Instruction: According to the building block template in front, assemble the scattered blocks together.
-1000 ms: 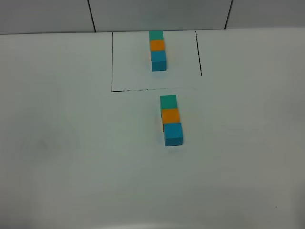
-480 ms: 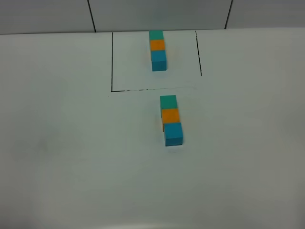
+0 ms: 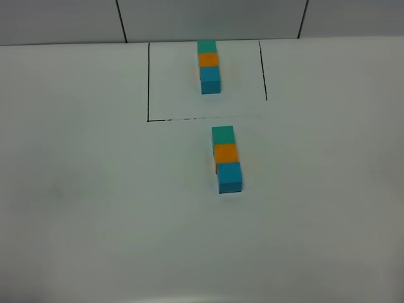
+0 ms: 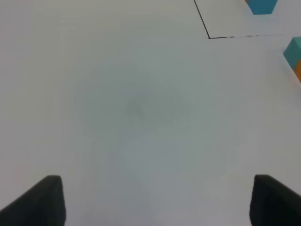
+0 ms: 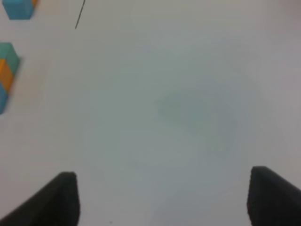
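Nothing has moved on the surface (image 3: 95, 202) since a second ago. My blocks (image 3: 227, 159) sit joined, green far, orange, blue near, just nearer than the template (image 3: 208, 66). The left claw (image 4: 155, 202) and right claw (image 5: 162, 200) both stand open, holding nothing, well apart from the column. Risk as I judge it: a careless arm sweep could knock the column apart. No containers here.

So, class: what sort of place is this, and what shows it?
Probably a robot test bench: a plain white table, a black-line rectangle outline framing a sample column of cubes, and matching loose cubes.
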